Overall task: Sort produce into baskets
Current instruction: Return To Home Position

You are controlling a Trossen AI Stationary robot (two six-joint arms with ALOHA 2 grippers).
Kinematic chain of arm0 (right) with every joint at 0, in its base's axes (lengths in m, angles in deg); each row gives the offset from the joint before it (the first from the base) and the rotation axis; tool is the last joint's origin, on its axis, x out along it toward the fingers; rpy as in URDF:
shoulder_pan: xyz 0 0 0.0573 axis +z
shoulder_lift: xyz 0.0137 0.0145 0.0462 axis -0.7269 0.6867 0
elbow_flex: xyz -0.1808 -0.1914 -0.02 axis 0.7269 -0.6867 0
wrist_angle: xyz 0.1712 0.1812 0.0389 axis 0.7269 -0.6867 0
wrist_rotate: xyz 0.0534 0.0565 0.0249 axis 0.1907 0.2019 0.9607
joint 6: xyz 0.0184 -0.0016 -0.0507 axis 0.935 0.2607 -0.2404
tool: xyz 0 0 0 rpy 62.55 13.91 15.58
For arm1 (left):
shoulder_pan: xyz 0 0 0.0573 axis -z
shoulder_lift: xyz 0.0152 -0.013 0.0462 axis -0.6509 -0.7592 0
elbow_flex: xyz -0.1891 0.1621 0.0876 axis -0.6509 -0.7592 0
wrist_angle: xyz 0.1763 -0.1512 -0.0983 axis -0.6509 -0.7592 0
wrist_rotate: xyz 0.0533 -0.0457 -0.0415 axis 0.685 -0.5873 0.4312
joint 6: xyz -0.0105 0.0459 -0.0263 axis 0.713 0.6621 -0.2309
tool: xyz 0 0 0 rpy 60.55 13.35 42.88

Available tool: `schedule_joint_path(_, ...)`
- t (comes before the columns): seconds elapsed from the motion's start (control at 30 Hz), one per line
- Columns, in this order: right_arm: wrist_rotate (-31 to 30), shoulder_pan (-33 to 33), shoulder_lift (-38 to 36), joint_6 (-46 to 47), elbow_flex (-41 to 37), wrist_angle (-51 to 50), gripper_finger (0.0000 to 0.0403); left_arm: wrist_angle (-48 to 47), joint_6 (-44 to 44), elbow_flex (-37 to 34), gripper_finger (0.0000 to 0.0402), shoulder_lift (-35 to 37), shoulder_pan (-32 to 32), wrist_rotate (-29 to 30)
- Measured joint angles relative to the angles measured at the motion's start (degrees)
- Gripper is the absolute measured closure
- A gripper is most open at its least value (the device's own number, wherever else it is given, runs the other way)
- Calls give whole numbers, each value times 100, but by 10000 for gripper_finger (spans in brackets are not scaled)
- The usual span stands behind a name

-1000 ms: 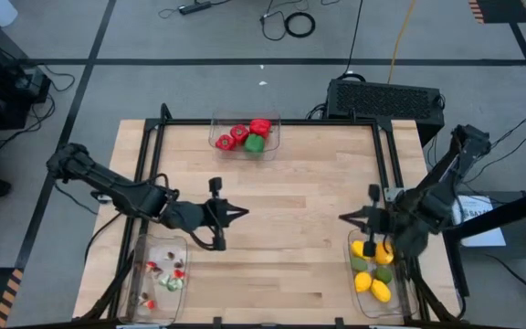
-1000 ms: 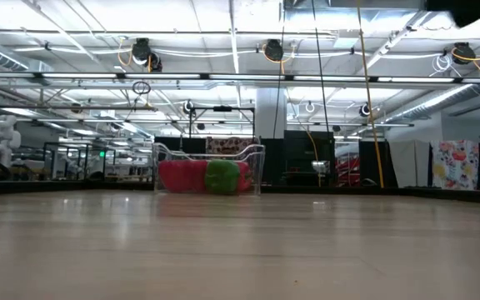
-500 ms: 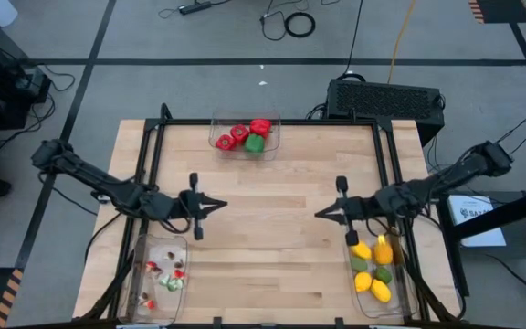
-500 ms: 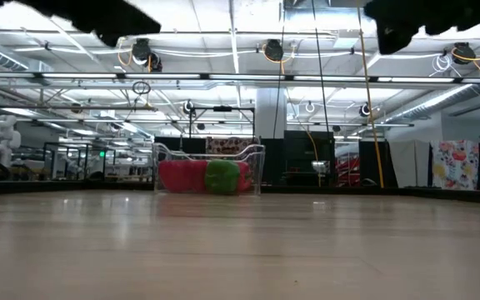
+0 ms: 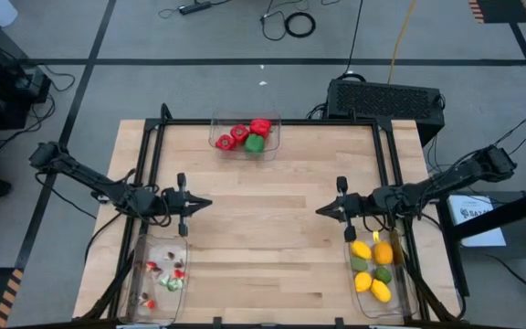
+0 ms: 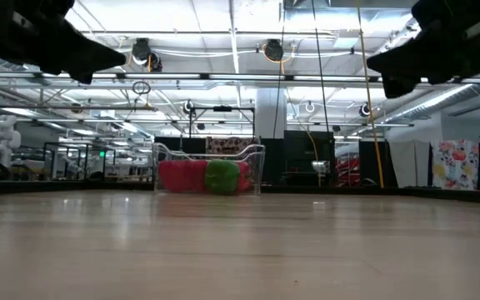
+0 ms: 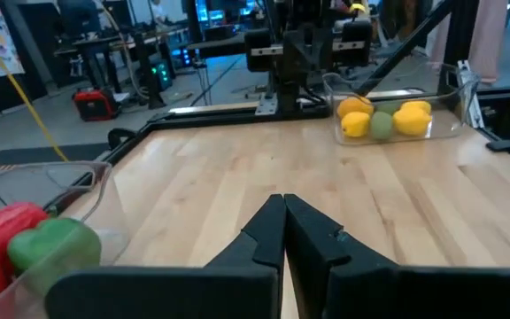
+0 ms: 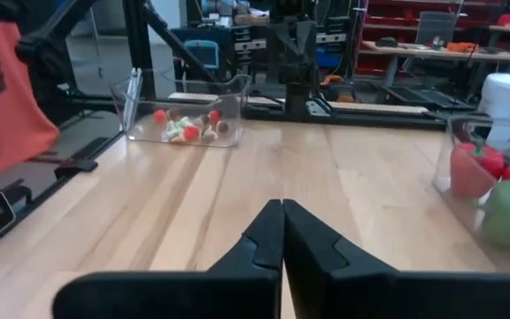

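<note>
Three clear bins hold the produce. The far bin point(image 5: 245, 135) holds red and green peppers point(image 6: 207, 177). The near-left bin point(image 5: 160, 271) holds tiny red, white and green bits point(image 8: 187, 129). The near-right bin point(image 5: 376, 270) holds yellow lemons, an orange and limes point(image 7: 383, 118). My left gripper point(image 5: 206, 205) is shut and empty, held above the table's left part, pointing toward the right. My right gripper point(image 5: 320, 211) is shut and empty, held above the right part, pointing toward the left. Both hang clear of the table in the low view.
A black frame point(image 5: 268, 122) runs along the table's far and side edges. The bare wooden tabletop point(image 5: 263, 238) lies between the two grippers. A black box point(image 5: 386, 98) stands beyond the far right corner. A person's orange sleeve point(image 8: 7, 97) shows beside the table.
Both arms have drawn back from the near bins and stretched out level. My left gripper has gone toward the left and far edges. My right gripper has gone toward the table's middle and far edge, away from the near-right bin. The bins and produce have stayed in place.
</note>
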State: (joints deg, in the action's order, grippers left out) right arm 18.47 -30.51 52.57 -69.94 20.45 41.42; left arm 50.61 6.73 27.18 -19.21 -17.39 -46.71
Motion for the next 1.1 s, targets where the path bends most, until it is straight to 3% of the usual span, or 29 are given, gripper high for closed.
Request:
schedule_joint_path(0.37,-3,-3,-8,376,-509,313,403,411,-75,-931,389,810,0,-164)
schedule_joint_path(0.63,88,-9,-135,580,-1051,1036,403,153,64,-943,389,1222,-4,-447)
schedule_joint_path(0.9,149,-7,-478,753,-1042,719,403,-4,421,-945,389,1561,-523,-458)
schedule_joint_path(1.1,149,-7,-872,726,-1042,417,403,5,428,-947,396,1714,-1300,-1463)
